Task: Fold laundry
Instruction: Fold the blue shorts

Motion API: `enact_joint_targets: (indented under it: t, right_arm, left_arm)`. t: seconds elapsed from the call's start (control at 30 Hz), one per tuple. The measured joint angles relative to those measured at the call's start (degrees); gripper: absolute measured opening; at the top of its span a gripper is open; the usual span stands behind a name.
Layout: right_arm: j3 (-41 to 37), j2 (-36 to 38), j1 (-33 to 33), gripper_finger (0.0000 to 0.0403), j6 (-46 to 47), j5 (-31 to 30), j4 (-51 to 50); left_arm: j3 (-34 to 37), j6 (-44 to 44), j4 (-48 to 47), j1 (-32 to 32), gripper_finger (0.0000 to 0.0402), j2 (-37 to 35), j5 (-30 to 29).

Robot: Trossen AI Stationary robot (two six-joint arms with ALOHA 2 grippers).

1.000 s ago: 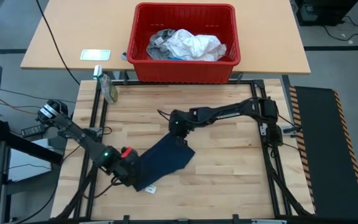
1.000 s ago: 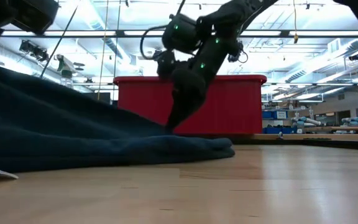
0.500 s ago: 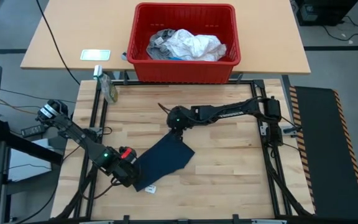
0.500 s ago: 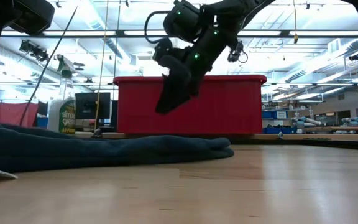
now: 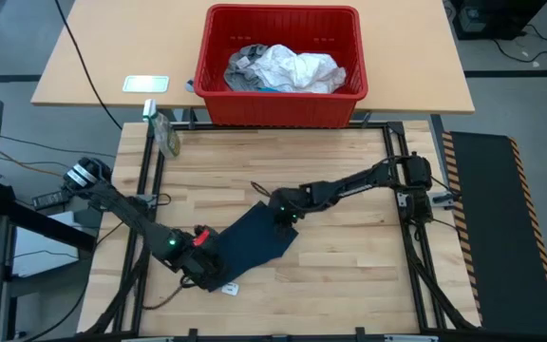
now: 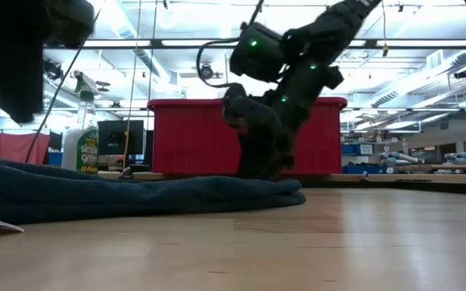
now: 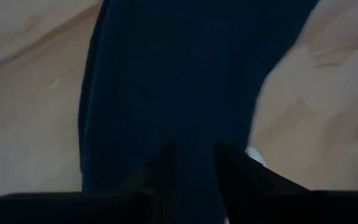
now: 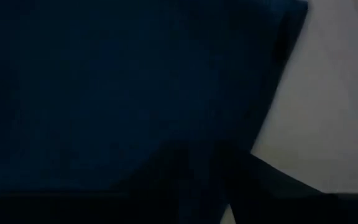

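So since a second ago the right gripper (image 5: 281, 215) has let go of the far corner, gone up, and come back down onto the cloth, and the left gripper (image 5: 207, 269) has slid a bit further in along the near end. The navy garment (image 5: 251, 245) has dropped from being partly held up to lying flat on the wooden table (image 5: 349, 256).

On handling: it's a thin, floppy bit of dark fabric, very light, no stiffness at all. It drapes and bunches wherever it's released (you can see the soft rolled edge in the low view (image 6: 217, 192)). It won't slip on the wood much, but it'll drag and wrinkle if only one end is pulled. I'd say the best place to take it is by the corners or along a hem, pinching only the top layer at both ends so it lifts evenly for a fold.

Grippers now: the left one sits low over the near-left end of the garment, and its wrist view shows the two fingers (image 7: 160, 171) slightly parted with cloth right under them. I wouldn't call it a grip. The right one is down at the far corner, fingers (image 8: 179, 168) also a narrow gap apart over the fabric, touching or nearly so, nothing clearly pinched.

The rest of the laundry (image 5: 288, 68), white and grey stuff, is piled in the red basket (image 5: 218, 103) on the table beyond.
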State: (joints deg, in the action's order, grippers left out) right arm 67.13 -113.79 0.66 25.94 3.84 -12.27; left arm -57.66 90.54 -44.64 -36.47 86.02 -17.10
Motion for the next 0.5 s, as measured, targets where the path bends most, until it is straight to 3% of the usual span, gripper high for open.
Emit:
enact_joint_targets:
  t: [0.27,0.5]
  right_arm:
    - [-7.14,6.04,5.08,0.0093,14.32,-6.46,-5.96]
    - [-9.0,13.47,10.73,0.0091,20.08,3.11,-12.53]
  left_arm:
    - [0.01,-10.39,8.09,4.42,0.0109,7.13,1.27]
    - [0.01,-27.62,8.75,11.2,0.0109,8.88,1.93]
